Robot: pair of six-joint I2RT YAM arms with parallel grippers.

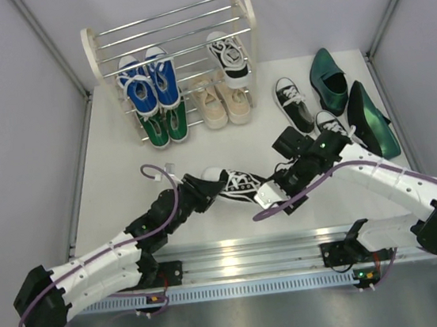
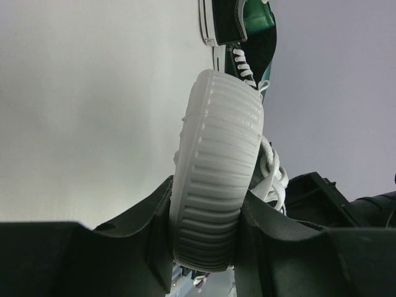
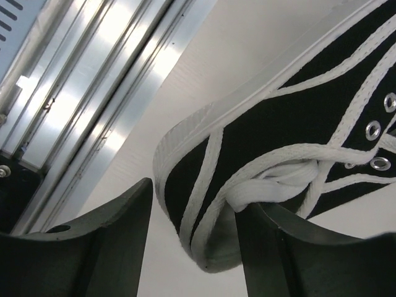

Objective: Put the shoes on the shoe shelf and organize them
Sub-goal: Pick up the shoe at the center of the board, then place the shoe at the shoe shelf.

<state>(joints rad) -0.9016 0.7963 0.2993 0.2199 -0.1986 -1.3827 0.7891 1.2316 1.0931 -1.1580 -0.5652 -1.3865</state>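
- I can pass along the left edge of the table [image 1: 112,172], between the shoe shelf [image 1: 170,26] and arms.
- Along the right edge, dress shoes [image 1: 328,78] and sneakers [image 1: 295,104] block me.

Sneaker [image 3: 297,124] cut off by frame R edge — lower part hidden behind R fingers [image 3: 291,247].

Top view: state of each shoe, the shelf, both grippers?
held sneaker: lengthwise between the arms.
left gripper: shut on its toe cap.
right gripper: around its heel, grip unclear.
shoe shelf: upright, part-filled.
blue pair: shelved.
green pair: shelved, below blue.
beige pair: shelved beside green.
lone black-white sneaker: shelved, above beige.
two loose sneakers: on table, right of shelf.
dress shoes: on table, far right.
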